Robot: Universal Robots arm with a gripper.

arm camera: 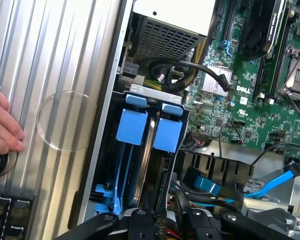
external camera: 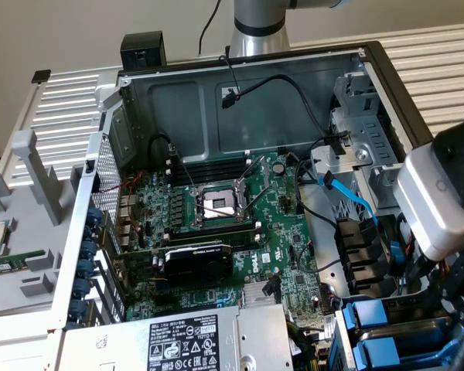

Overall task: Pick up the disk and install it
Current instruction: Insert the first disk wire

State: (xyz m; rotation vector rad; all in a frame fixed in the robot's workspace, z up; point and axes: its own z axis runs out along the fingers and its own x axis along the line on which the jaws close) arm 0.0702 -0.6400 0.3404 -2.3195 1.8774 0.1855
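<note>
We are installing: the gripper, half closed, seems to pinch the disk standing in the drive bay; seating it calls for a straight, gentle push.

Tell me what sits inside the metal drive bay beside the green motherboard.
Two blue plastic carrier tabs side by side, a grey metal edge between them; whatever lies deeper is covered.

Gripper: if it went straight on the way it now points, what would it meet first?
Most likely the disk, standing edge-on between blue carrier tabs in the drive bay, directly ahead of the gripper. Depth is unclear, so whether they already touch cannot be judged.
</note>
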